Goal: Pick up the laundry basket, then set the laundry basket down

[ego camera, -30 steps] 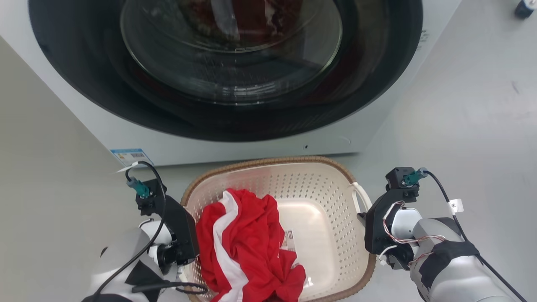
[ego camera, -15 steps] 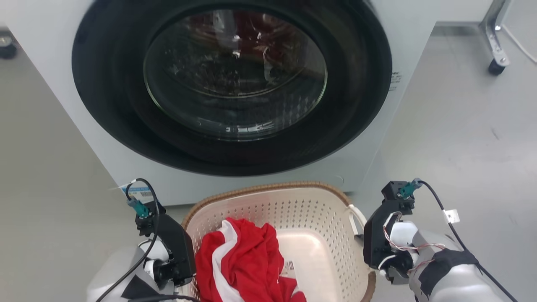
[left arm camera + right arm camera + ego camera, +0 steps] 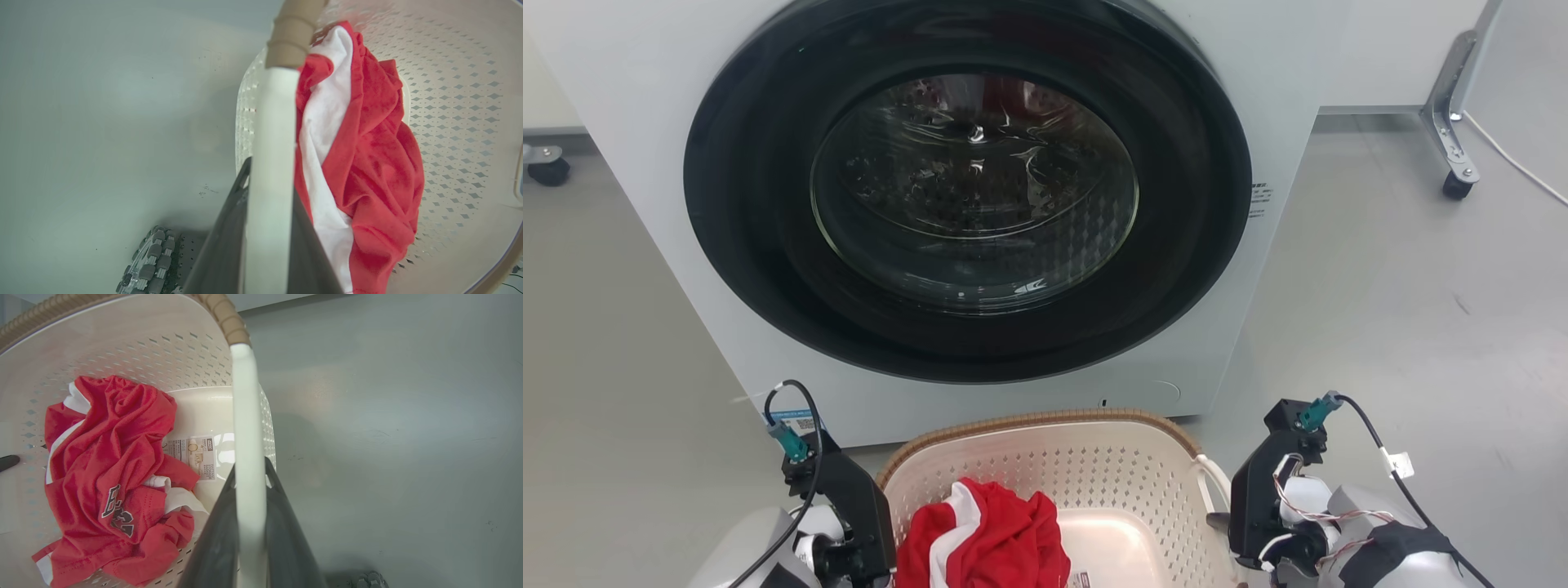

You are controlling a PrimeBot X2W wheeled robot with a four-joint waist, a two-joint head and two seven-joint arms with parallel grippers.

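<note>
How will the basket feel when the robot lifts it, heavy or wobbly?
Probably light: the basket is thin holey plastic holding one red shirt. It should be stiff, since its walls show a smooth, even curve. It likely won't tip much, because the left gripper and right gripper each clamp a side handle.

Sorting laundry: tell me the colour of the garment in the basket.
The garment is red with white; best in right wrist view.
</note>
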